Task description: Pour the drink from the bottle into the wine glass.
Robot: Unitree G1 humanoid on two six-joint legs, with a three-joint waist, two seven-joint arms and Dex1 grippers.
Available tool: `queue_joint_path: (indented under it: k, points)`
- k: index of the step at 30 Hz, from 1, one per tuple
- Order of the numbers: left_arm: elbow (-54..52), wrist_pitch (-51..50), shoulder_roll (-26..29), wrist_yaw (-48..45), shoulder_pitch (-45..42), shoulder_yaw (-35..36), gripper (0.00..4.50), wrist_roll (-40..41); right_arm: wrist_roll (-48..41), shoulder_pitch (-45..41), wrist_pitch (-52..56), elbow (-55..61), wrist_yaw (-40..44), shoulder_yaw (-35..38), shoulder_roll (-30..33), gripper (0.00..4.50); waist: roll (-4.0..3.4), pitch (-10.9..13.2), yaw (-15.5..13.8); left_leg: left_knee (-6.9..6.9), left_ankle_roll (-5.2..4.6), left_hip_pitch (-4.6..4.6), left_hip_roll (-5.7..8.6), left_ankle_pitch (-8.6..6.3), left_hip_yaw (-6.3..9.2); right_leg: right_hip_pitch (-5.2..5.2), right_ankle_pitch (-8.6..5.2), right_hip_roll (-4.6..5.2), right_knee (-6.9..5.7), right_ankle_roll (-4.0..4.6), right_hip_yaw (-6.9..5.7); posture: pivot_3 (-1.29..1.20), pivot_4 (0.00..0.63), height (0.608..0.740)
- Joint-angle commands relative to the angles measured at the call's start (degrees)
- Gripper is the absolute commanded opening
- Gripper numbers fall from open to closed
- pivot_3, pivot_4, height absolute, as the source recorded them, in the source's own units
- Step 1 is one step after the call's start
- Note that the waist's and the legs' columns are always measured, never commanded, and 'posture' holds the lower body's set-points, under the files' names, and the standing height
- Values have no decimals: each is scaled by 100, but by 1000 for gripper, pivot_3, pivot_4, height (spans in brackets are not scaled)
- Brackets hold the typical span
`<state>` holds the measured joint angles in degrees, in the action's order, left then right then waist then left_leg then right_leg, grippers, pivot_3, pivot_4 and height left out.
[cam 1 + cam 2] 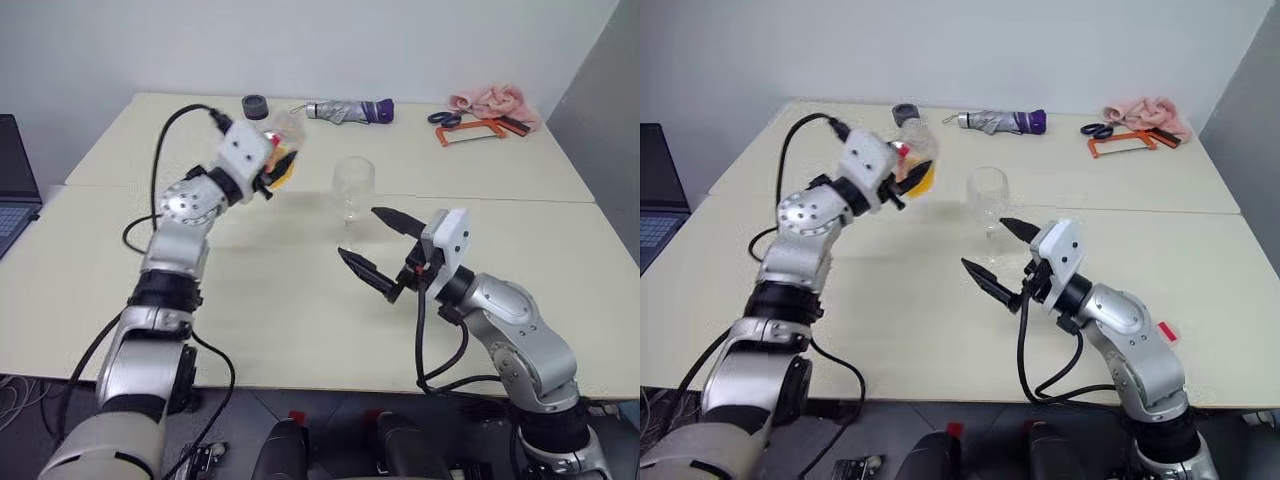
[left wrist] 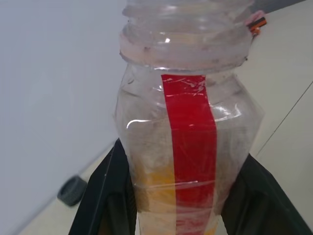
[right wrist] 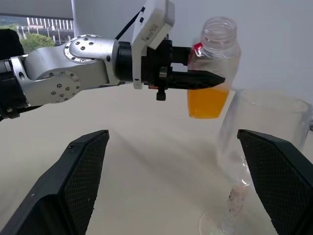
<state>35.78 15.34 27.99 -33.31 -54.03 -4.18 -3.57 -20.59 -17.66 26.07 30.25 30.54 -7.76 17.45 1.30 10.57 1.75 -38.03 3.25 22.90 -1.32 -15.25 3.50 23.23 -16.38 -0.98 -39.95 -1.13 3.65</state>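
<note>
So we're at the carry-over step, I'd say. The left gripper is clamped on the bottle, holding it upright in the air above the table, off to the glass's left and a bit behind it. The drink sits in the bottom part of the bottle, and the neck is open, no cap on it. The glass stands on the table and looks empty, so no pouring yet.

The right gripper has its fingers spread wide and holds nothing, hanging just in front of the glass.

Next move, my guess: bring the bottle's mouth over the rim, then tip it slowly. The right one might want to steady the stem first, since that glass looks easy to knock over.

View differences: the right wrist view gives a clean side look at the liquid level and the open neck. The left wrist view is all bottle up close, red label strip and all. The head views add the umbrella at the far edge.
</note>
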Motion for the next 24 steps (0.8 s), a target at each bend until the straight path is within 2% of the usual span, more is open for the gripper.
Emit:
queue_joint_path:
  k: [1,13,24]
  points:
    - [318,701,63,183,-384,-28,1712,-245,225,-156,-163,-75,-345,145,-95,4500,0,0,23,2,0,-1,0,0,-2,1,0,0,0,0,2,0,150,740]
    - [1659,2378,13,825,-1254,-629,1711,-1320,742,-228,-373,-340,-876,34,-378,4500,0,0,8,5,-1,5,4,0,-10,9,0,3,2,0,7,0,150,740]
    - [2355,3135,164,1660,-1713,-1105,1709,-2249,873,-100,-446,-317,-966,62,-443,4500,0,0,13,6,-1,4,3,0,-11,9,0,1,0,0,7,0,150,740]
